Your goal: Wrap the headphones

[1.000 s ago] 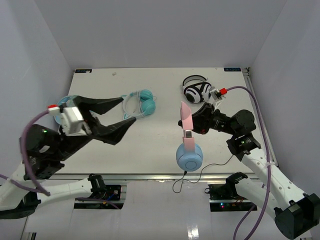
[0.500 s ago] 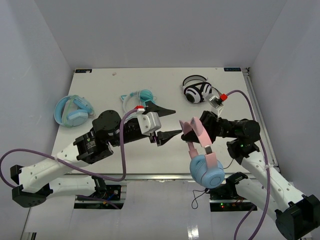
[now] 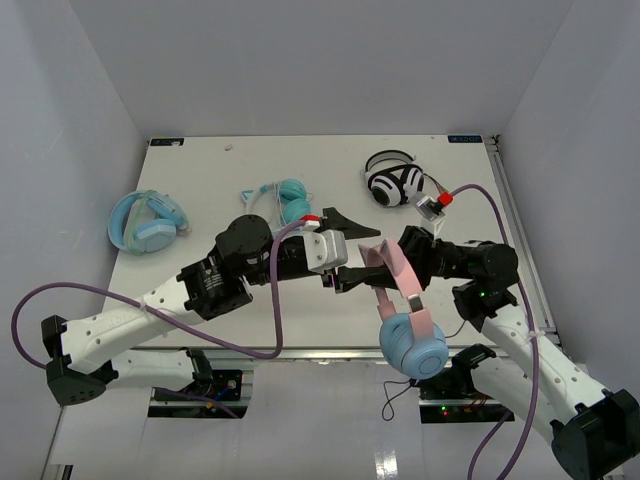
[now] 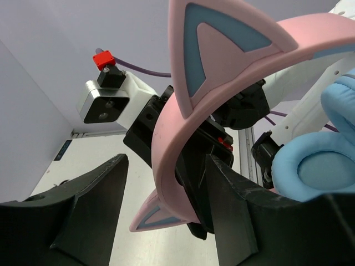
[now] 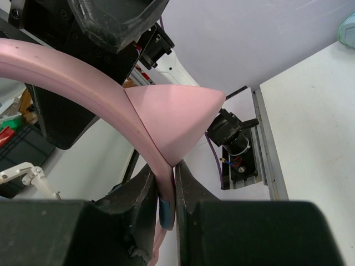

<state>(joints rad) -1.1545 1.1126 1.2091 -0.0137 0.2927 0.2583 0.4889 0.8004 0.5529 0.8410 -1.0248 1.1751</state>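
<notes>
Since a second ago our left arm has swung from the left side of the table (image 3: 230, 165) to the middle, and our right arm has turned the headphones (image 3: 401, 275) from upright to slanting, one ear cup (image 3: 412, 346) now hanging past the near edge.

We see the left claw (image 3: 361, 256) reaching toward the right one, its jaws parted on either side of the pink headband (image 4: 183, 111). In the left wrist view the band passes between the two black fingers (image 4: 89, 213) with space on both sides, so the claw is fairly wide and grips nothing.

Our right claw (image 5: 166, 191) is narrow, pinched onto the headband just below a pink cat ear (image 5: 175, 119), and holds the headphones off the table. The thin black cable (image 3: 392, 398) dangles below the ear cup, in front of the table edge.

On the table behind lie a teal cat-ear pair (image 3: 286, 200), a bulky light blue pair (image 3: 146, 222) at the left, and a black-and-white pair (image 3: 393, 184) toward the far right, all well apart from both claws.
</notes>
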